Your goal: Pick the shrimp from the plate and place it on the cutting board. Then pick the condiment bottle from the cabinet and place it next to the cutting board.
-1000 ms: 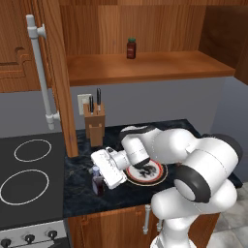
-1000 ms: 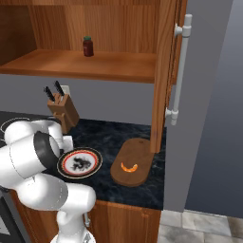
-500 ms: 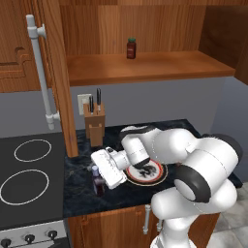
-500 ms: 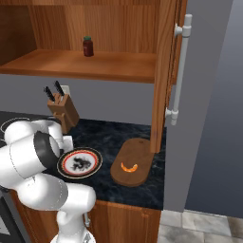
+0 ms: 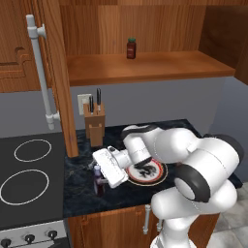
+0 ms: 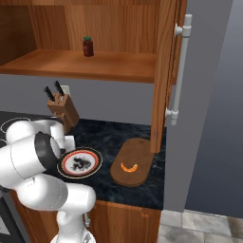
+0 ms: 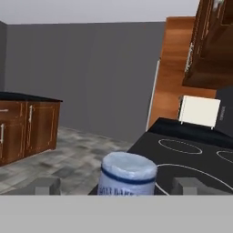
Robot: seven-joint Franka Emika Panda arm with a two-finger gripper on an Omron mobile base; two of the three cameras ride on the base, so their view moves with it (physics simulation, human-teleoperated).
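- Left base view: dark brown-red condiment bottle (image 5: 100, 186) with a pale bluish cap stands upright on the black speckled counter (image 5: 82, 196), between the black stove top (image 5: 29, 179) and the round white plate (image 5: 163, 175) with its red-orange rim band. The gripper (image 5: 99, 174) is level with the bottle's neck. A squat red jar (image 5: 131, 48) sits on the shelf of the brown wooden cabinet (image 5: 145, 68). An upright wooden knife block (image 5: 94, 123) stands behind the arm, near enough to mind when the arm lifts.
- Right base view: the small curved orange shrimp (image 6: 128, 167) lies on the rounded brown wooden cutting board (image 6: 135, 152). The plate (image 6: 97, 159) is just beside the board, on the side toward the arm. The bottle therefore seems to stand beyond the plate, not right by the board.
- Hand view: the bottle's cap (image 7: 128, 170) sits between the two dark fingertips (image 7: 45, 184), with a gap on each side. The jaws stand wide and grip nothing.
- Handling, as a judgement: the bottle is probably rigid, smooth and top-heavy, so it is easily tipped. It is best held across the body below the neck, not by the cap.
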